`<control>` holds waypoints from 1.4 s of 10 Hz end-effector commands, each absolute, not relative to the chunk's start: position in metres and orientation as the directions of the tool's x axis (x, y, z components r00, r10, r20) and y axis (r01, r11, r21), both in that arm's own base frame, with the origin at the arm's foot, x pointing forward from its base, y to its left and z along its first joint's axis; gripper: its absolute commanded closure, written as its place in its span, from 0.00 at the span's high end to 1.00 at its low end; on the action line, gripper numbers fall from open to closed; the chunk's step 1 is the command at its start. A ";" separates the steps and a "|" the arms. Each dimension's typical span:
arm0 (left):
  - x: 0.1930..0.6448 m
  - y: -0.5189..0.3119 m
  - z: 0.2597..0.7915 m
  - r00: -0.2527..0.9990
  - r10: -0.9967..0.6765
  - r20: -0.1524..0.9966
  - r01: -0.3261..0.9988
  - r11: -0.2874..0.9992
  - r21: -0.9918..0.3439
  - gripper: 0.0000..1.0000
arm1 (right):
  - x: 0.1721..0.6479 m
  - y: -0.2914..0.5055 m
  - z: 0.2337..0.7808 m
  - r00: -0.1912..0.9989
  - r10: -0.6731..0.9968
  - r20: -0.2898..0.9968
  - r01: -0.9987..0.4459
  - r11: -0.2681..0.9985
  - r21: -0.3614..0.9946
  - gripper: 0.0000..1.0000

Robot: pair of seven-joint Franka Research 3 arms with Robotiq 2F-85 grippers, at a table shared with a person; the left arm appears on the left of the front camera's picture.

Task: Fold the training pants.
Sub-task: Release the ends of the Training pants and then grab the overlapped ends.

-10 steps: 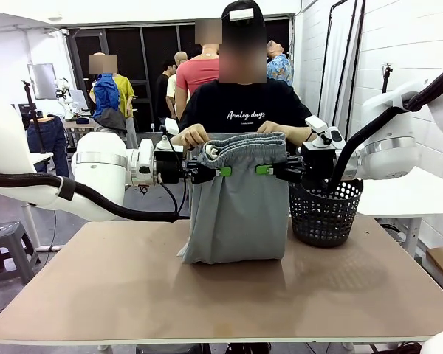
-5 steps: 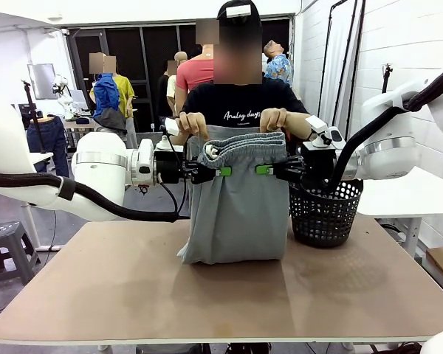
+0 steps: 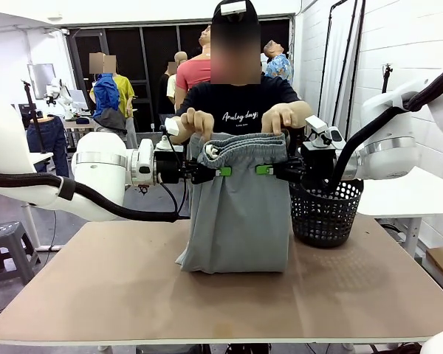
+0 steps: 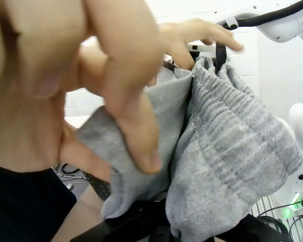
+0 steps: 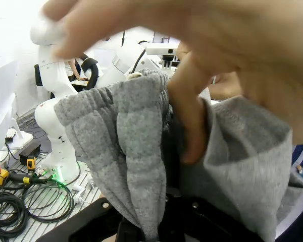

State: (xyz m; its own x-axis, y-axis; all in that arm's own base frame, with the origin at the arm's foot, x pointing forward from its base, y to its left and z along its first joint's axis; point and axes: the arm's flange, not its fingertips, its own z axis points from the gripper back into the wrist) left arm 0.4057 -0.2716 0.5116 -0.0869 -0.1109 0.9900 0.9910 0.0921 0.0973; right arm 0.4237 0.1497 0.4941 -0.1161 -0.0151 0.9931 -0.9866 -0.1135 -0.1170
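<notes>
Two grippers hold the training pants [image 3: 240, 206] up between them above the surface [image 3: 133, 287]. The left gripper [image 3: 220, 171] pinches the cloth just under the gathered waistband on one side and the right gripper [image 3: 261, 169] does the same on the other. Each is closed on the grey jersey, with a green pad showing against the front of it. The pants hang as a doubled panel straight down from the two grips, and their bottom fold rests on the surface, just beside the black basket [image 3: 325, 210].

Behind the waistband, the person's hand [image 3: 198, 122] nearer the left gripper and the other hand [image 3: 282, 116] nearer the right gripper each grip the rear layer and hold it above the grippers. In both wrist views a blurred hand is close to the lens, its fingers closed on grey fabric.

Compared with a second ago, both hands have risen from waistband level, the hanging panel has spread a little wider at the bottom, and neither gripper has shifted.
</notes>
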 end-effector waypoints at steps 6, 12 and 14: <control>0.405 -0.272 0.514 -0.087 -0.108 0.990 0.990 0.101 0.098 0.00 | 0.422 0.151 0.495 -0.118 -0.019 0.993 -0.986 -0.118 -0.120 0.00; 0.405 -0.272 0.514 -0.087 -0.108 0.990 0.990 0.101 0.098 0.00 | 0.422 0.151 0.495 -0.118 -0.019 0.993 -0.986 -0.118 -0.120 0.00; 0.405 -0.272 0.514 -0.087 -0.108 0.990 0.990 0.101 0.098 0.00 | 0.422 0.151 0.495 -0.118 -0.019 0.993 -0.986 -0.118 -0.120 0.00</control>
State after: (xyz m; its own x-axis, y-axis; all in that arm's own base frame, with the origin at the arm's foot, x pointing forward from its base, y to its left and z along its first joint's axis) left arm 0.4055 -0.2716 0.5110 -0.0859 -0.1114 0.9901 0.9911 0.0920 0.0963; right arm 0.4236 0.1500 0.4941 -0.1160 -0.0152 0.9931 -0.9865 -0.1144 -0.1170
